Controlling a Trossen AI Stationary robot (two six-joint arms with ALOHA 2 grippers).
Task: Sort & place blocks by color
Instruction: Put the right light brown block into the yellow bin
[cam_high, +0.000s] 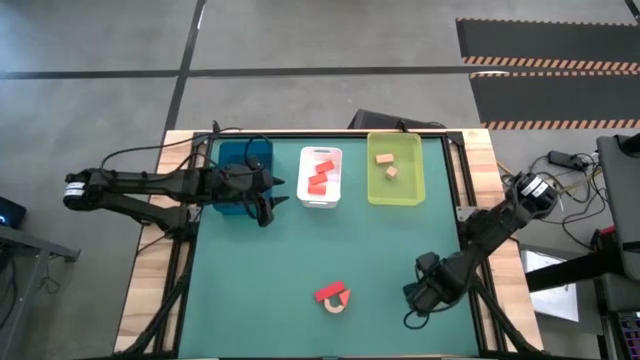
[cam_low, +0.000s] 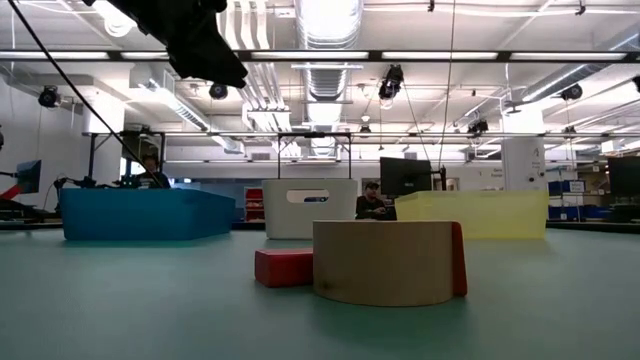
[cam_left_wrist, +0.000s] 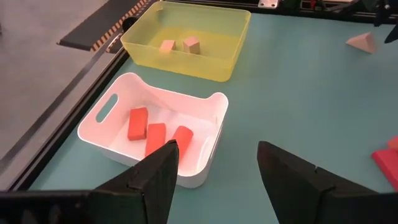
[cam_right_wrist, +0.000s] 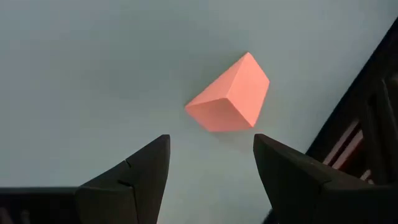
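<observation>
A red brick (cam_high: 328, 291) and a tan arch (cam_high: 337, 304) lie together on the green mat near its near edge; in the low view the arch (cam_low: 385, 262) stands in front of the red brick (cam_low: 283, 267). Three red bricks (cam_left_wrist: 155, 132) lie in the white tray (cam_high: 320, 198). Two tan cubes (cam_left_wrist: 180, 45) sit in the yellow-green tray (cam_high: 395, 192). A pale pinkish-tan wedge (cam_right_wrist: 230, 93) lies on the mat just beyond my open right gripper (cam_right_wrist: 211, 138), which hangs low at the table's near right (cam_high: 412, 300). My left gripper (cam_left_wrist: 217, 146) is open and raised beside the blue tray (cam_high: 245, 152).
The three trays stand in a row along the far edge: blue (cam_low: 145, 213), white (cam_low: 310, 208), yellow-green (cam_low: 490, 213). My left arm (cam_low: 200, 40) reaches over the blue tray. Bare mat lies between the trays and the near blocks. People show in the room behind.
</observation>
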